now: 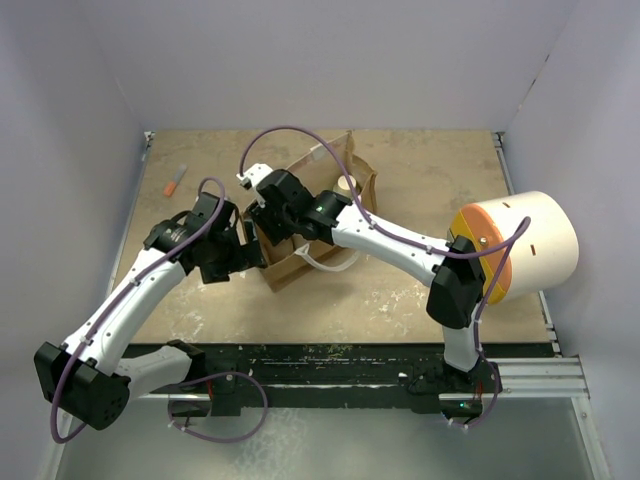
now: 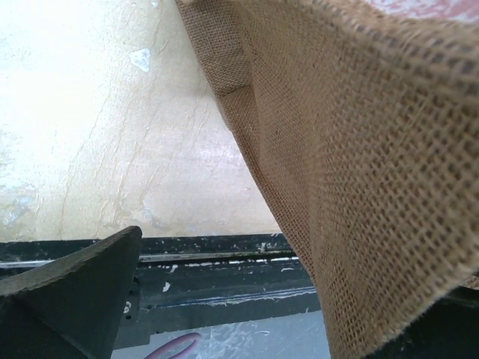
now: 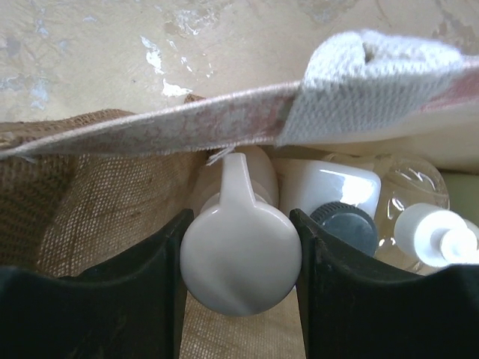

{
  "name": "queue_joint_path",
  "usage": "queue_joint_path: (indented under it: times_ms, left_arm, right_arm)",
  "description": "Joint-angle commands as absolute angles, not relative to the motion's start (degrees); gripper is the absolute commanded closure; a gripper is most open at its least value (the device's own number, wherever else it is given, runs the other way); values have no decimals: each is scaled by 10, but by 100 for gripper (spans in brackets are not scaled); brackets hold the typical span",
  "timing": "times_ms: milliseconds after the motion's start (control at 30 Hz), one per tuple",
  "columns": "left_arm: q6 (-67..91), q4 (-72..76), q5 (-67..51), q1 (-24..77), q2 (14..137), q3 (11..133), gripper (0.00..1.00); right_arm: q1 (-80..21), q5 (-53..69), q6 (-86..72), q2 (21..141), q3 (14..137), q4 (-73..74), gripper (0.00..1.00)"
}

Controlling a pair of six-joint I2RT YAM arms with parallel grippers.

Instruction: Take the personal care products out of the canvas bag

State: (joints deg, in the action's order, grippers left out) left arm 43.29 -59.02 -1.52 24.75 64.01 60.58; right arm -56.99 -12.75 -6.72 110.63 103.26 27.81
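Right gripper (image 3: 239,224) clamps upright bottle (image 3: 239,265) by its cap, nozzle pointing up-frame at bag (image 3: 105,187) rim; left gripper (image 1: 238,252) jaws apart.

White-black arms (image 1: 130,300), purple cables (image 1: 290,130), black fingers (image 3: 142,299)

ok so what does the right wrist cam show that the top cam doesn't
Only the right wrist view: the right gripper closed on the pointed-cap bottle inside the canvas bag, with a dark-capped clear bottle and a small white-capped bottle beside it.
Only the top view: the left gripper at the bag's left side, the orange-and-white tube at the far left, and the big white cylinder on the right.
Both: the canvas bag with the right gripper in it.
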Motion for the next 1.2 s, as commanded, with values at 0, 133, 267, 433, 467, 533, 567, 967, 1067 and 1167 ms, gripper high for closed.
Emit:
queue_joint_path:
  times_ms: [0,133,267,433,467,533,567,967,1067,1167]
  left_arm:
    - [412,-615,16,246,631,636,1]
    - [414,-609,21,245,606,638,1]
    - [415,-606,27,245,587,632,1]
    - [416,-598,4,245,580,626,1]
    - [418,-596,2,245,577,625,1]
    - [419,-596,0,245,570,628,1]
    - [419,-596,0,245,567,630,1]
    - [409,-601,5,245,567,657,1]
    - [405,-602,8,245,566,659,1]
    - [400,-602,11,246,568,664,1]
  right_arm:
    - [-574,-125,-110,1059,1091,276,100]
    - [-572,-157,-161,1046,1111,289,100]
    - [-572,-168,-210,1051,1163,321,100]
    - [-572,-187,-260,1061,1235,366,100]
    - [-571,-191,-271,1065,1253,381,100]
    - [-569,-194,-293,1071,1283,408,100]
    - [-567,-194,-305,1073,1296,420,100]
    - [-501,-99,-448,1015,1312,475,100]
    - [-487,-92,-468,993,1311,482,100]
    - [-474,-94,-477,973,1322,494,100]
